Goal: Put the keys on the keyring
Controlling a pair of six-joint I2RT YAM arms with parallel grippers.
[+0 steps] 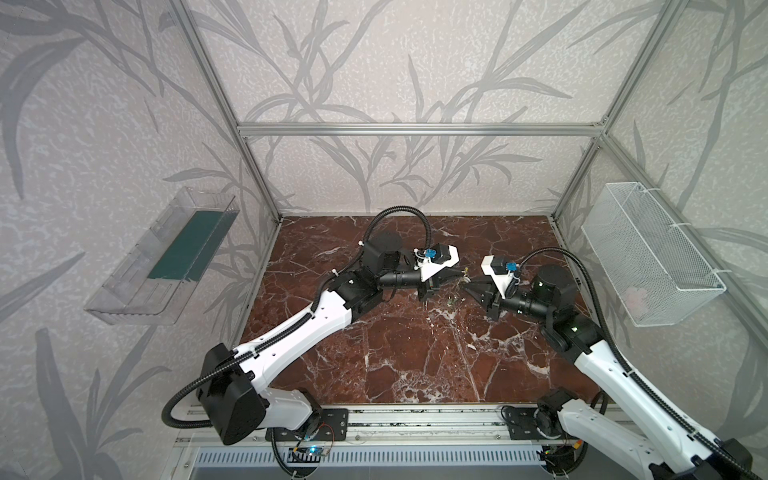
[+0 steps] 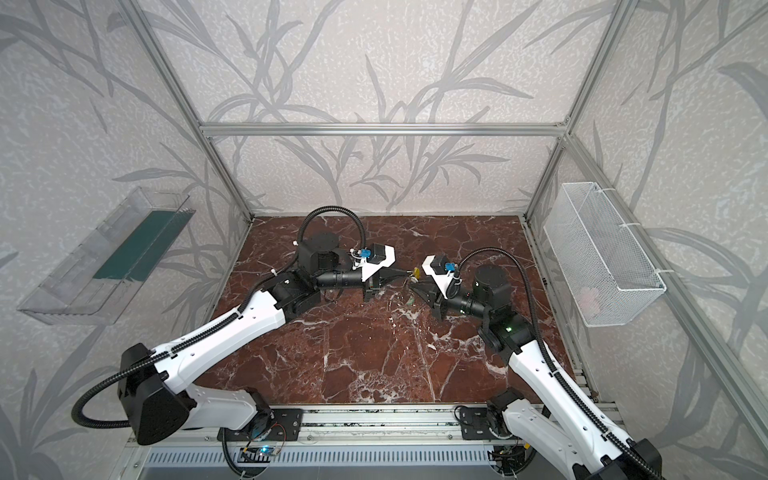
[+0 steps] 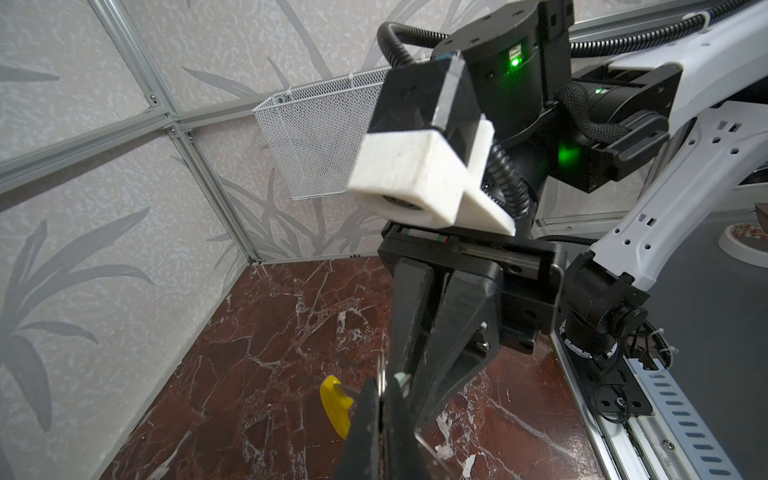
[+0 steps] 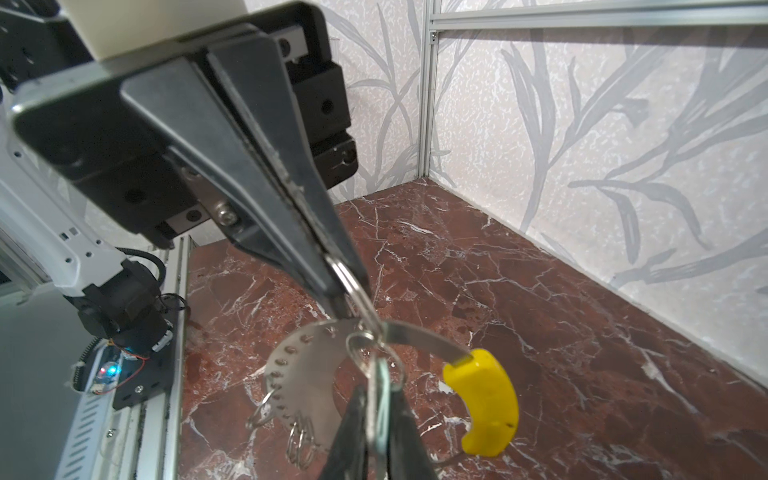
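Note:
The keyring (image 4: 307,365) is a thin grey hoop with a row of holes and a yellow segment (image 4: 486,403). Small wire rings (image 4: 300,444) hang from its holes. My left gripper (image 4: 345,286) is shut on a wire ring at its band, above the marble table (image 1: 415,353). In the left wrist view its jaws (image 3: 380,415) pinch the wire ring edge-on beside the yellow segment (image 3: 336,405). My right gripper (image 4: 378,415) is shut on a pale-green key (image 4: 384,395), whose small ring (image 4: 361,345) sits at the band. In both top views the two grippers (image 1: 455,276) (image 1: 468,286) meet tip to tip. A greenish speck (image 1: 451,300) shows just below them.
A white mesh basket (image 1: 648,257) hangs on the right wall and a clear plastic tray (image 1: 162,257) on the left wall. A metal rail (image 1: 415,419) with both arm bases runs along the front edge. Aluminium frame posts stand at the back corners.

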